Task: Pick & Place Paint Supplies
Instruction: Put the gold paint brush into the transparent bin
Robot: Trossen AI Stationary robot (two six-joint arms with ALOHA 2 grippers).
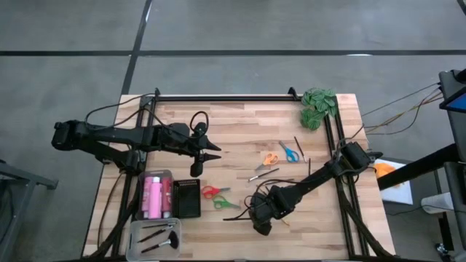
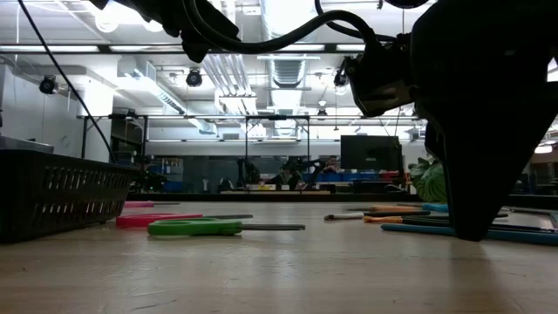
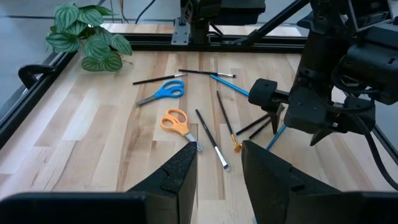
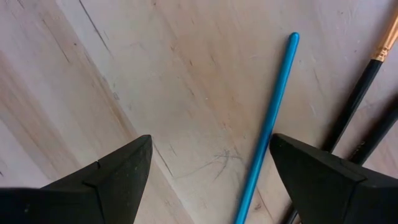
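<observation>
Right pincer (image 4: 208,168) wide, low

Four scissors (image 1: 270,158); two pink bottles (image 1: 154,196)

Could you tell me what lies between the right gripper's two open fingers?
In the right wrist view, the right gripper hangs open over bare wood, with the blue-handled brush lying between its fingers, nearer one of them.

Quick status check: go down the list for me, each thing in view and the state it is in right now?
Left tool: partly open, empty, above the table.
Right tool: wide open, low over the blue-handled brush, not gripping it.
Green scissors: closed, flat on the table.
Orange scissors: closed, flat.
Blue scissors: closed, flat.
Pink bottles: lying in the tray.
</observation>
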